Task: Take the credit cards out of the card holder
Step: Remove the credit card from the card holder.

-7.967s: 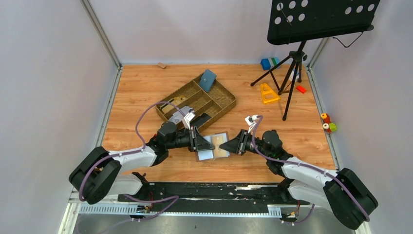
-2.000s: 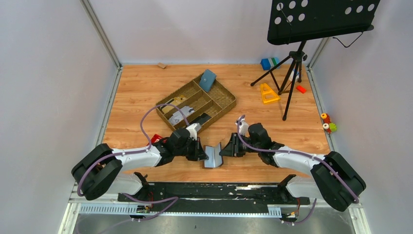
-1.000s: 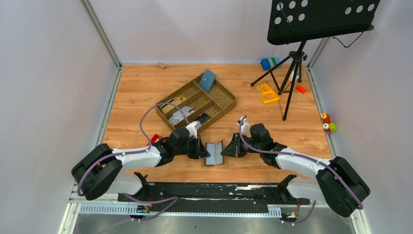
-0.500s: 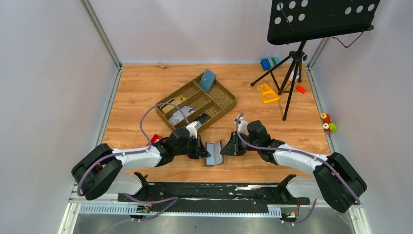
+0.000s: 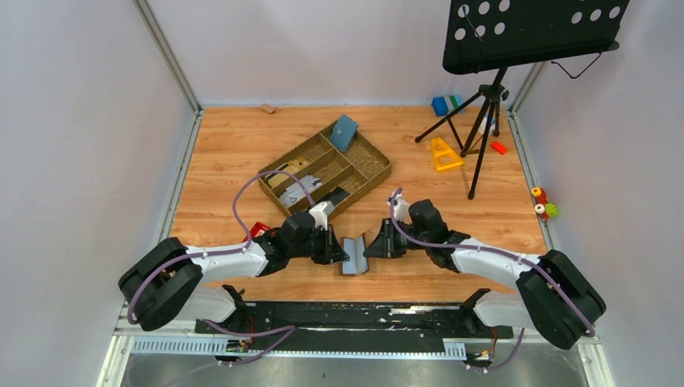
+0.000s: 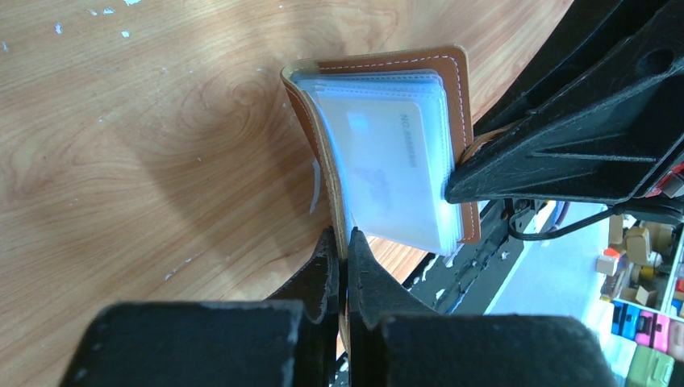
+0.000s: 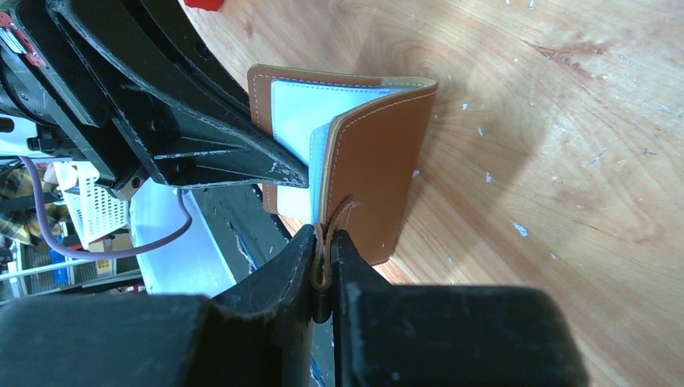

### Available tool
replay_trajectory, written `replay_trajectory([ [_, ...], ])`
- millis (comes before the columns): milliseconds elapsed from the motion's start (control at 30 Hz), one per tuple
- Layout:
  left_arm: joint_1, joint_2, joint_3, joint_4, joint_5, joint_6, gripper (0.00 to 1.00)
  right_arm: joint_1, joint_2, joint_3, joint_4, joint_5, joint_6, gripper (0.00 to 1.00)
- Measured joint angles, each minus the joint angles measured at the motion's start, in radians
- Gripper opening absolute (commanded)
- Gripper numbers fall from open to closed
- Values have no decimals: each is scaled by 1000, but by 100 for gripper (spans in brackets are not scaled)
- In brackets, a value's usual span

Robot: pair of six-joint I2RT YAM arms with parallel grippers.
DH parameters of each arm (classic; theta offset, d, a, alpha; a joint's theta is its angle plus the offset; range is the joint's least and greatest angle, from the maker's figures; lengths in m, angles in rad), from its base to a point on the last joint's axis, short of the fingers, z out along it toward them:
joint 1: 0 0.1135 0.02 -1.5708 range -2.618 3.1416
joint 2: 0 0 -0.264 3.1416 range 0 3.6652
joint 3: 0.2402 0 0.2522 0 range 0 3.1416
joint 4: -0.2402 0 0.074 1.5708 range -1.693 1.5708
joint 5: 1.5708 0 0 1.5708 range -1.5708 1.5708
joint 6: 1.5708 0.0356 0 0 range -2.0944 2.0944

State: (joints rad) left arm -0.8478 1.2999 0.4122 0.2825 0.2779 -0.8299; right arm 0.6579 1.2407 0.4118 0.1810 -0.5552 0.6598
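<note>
While the holder (image 5: pixel 353 255) is standing half-open, left gripper (image 6: pixel 345 242) is clamping its cover (image 6: pixel 306 121), right gripper (image 7: pixel 323 238) pinching its tab (image 7: pixel 336 211).

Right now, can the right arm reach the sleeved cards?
Probably not: on the right arm, the jaws are shut on the closing tab of the card holder, so it must let go before reaching the sleeved cards.

1. Pale grey walls (image 5: pixel 81 121) are enclosing the wood-grain table (image 5: pixel 234 145) at 9, 12 and 3 o'clock.
2. A black music stand (image 5: pixel 524 48) is standing on its tripod (image 5: pixel 490 91) at 2 o'clock.
3. A woven divided tray (image 5: pixel 385 167) is sitting just past centre, toward 12 o'clock.
4. Soft, even light is falling across the wood.
</note>
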Motion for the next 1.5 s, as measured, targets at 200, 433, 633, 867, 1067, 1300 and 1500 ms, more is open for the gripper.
replay_trajectory([
  [200,-3,0,0,0,0,-2,0,0,14,-13,43,-17,22,0],
  [433,-4,0,0,-1,0,-2,0,0,44,-19,93,-39,42,0],
  [633,-4,-2,0,-4,0,-2,0,0,38,-19,81,-34,38,0],
  [867,-8,-26,0,-37,-8,0,0,0,-35,-13,-38,12,-4,19],
  [1067,-10,-31,2,-48,-12,1,0,0,-69,-9,-122,51,-38,27],
  [1300,-10,-31,7,-58,-11,2,0,0,-64,-5,-163,56,-56,29],
  [1500,-14,-35,26,-82,-13,7,0,0,-64,-2,-214,64,-71,38],
])
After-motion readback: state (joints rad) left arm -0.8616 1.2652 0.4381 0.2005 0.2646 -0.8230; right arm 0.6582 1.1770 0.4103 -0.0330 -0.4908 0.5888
